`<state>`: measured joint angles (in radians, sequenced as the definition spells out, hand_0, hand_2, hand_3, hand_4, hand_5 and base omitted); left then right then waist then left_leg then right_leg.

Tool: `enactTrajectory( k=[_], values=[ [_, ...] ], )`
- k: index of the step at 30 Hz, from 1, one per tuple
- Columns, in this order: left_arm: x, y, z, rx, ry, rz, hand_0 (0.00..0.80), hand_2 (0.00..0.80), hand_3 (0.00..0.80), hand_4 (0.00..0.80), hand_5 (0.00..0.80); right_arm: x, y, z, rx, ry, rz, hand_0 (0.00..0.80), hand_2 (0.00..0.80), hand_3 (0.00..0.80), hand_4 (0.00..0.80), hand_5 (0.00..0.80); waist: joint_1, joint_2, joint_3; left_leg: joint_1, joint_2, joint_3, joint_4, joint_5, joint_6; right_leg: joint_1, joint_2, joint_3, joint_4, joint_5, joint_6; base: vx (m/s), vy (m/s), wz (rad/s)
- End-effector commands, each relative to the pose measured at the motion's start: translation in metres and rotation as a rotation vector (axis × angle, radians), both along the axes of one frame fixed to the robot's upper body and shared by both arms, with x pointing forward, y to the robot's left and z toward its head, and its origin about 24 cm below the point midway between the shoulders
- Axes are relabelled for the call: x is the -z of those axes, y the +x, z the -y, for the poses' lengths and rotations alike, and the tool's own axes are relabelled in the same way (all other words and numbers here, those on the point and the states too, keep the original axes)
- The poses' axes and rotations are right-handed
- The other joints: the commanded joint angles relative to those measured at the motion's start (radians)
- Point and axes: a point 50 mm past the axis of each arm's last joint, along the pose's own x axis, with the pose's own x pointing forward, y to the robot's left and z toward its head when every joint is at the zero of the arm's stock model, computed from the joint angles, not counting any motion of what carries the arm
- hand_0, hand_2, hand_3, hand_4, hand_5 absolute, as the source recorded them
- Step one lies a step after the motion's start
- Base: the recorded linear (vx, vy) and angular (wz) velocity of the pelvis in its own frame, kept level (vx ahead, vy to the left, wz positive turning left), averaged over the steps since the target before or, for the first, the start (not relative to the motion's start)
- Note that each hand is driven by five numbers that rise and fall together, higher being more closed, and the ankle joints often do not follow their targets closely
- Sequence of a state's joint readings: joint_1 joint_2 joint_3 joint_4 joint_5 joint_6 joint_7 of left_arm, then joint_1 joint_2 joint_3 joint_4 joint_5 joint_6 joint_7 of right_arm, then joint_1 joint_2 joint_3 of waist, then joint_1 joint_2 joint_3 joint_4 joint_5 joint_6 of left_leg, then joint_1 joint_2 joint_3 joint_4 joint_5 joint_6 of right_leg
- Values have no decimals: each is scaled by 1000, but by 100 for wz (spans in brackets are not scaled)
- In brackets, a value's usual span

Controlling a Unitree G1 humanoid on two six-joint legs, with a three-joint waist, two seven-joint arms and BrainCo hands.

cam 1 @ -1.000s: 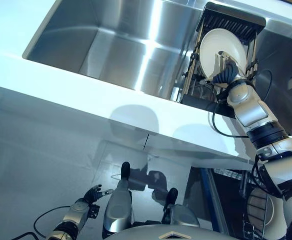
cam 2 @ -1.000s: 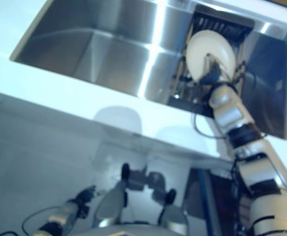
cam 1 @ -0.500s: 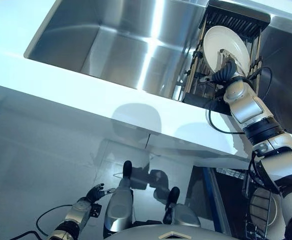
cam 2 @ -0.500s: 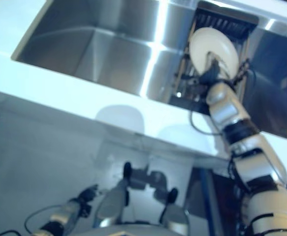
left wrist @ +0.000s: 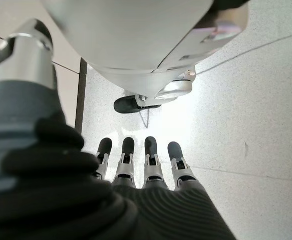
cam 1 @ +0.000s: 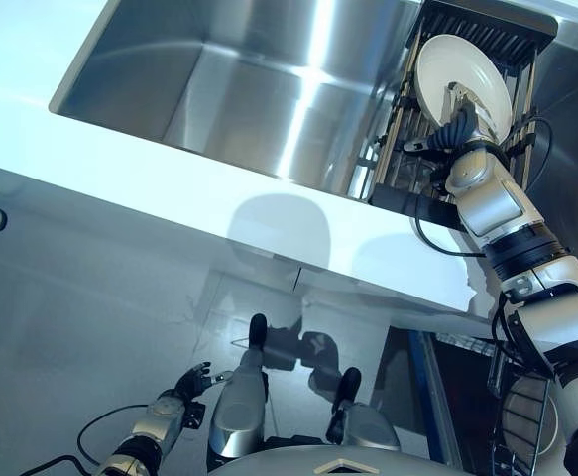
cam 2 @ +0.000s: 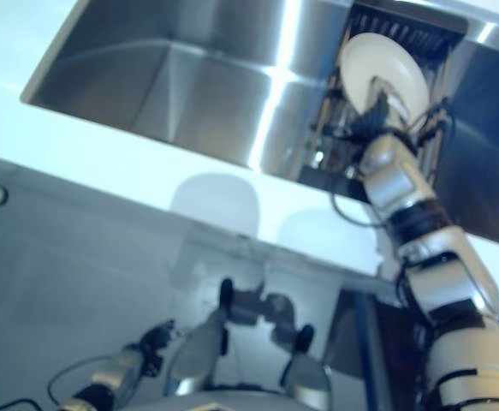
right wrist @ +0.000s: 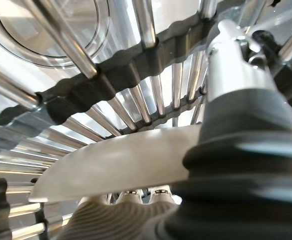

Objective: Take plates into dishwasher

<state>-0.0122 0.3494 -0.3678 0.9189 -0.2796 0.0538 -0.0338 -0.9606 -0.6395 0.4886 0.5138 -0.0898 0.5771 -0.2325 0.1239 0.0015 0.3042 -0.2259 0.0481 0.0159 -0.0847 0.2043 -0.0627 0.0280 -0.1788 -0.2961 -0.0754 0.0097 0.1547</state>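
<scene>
Left eye view shows the right hand point(cam 1: 457, 127) raised to a white plate point(cam 1: 462, 84) that lies tilted in a dark dish rack point(cam 1: 487, 30) set at the far right end of the steel sink point(cam 1: 239, 89). The plate lies at a slant in the rack so that its rim is open to a grasp from the front, and the fingers lie over its lower face with the wrist turned up toward it. The right arm reaches steeply up and away over the white counter point(cam 1: 120, 198), nearly straight. Low at the left, the left hand point(cam 1: 191, 382) hangs near the floor with its fingers loosely spread, holding nothing. At the lower right a wire basket, probably the dishwasher rack point(cam 1: 521, 421), lies below the counter edge, which would explain why the plate must be lifted out and brought down.

Right eye view gives the same scene: the right hand point(cam 2: 373, 116) lies against the plate point(cam 2: 382, 64), with the rack bars on either side.

Left wrist view shows the left hand's fingers point(left wrist: 151, 160) straight and side by side above the speckled floor point(left wrist: 256, 125), idle and empty.

Right wrist view looks along the right hand point(right wrist: 236, 95) from very close. The plate's rim point(right wrist: 115, 162) crosses between the thumb above and the fingertips point(right wrist: 146, 192) below, so the hand appears about to pinch the plate by its edge. Behind it run the rack's metal bars point(right wrist: 130, 100); the plate seems not yet lifted.
</scene>
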Motion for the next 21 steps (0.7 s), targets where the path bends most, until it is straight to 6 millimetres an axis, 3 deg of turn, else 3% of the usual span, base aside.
enactTrajectory(
  k=[1, 10, 21],
  values=[
    [1, 6, 14, 34, -12, 10, 0, 0, 0, 0, 0, -31, 5, -9, -9, -143, 66, 800, 800, 800, 800, 800, 40, 23, -19, 78, -13, 5, 22, -159, 18, -148, -64, 33, 119, 46, 10, 0, 0, 0],
    [1, 7, 13, 47, 3, 16, 0, 0, 0, 0, 0, -47, 1, 11, 77, -186, 158, 800, 800, 800, 800, 800, 45, 13, -28, 82, -11, 0, 20, -163, 19, -137, -61, 21, 112, 47, 11, 0, -3, 1],
    [2, 0, 6, 63, 27, -15, 0, 0, 0, 0, 0, -47, -12, 51, 165, -196, 198, 800, 800, 800, 800, 800, 21, -8, -77, 119, -6, 14, 16, -178, 23, -106, -50, 29, 90, 49, 20, 13, -9, 3]
  ],
)
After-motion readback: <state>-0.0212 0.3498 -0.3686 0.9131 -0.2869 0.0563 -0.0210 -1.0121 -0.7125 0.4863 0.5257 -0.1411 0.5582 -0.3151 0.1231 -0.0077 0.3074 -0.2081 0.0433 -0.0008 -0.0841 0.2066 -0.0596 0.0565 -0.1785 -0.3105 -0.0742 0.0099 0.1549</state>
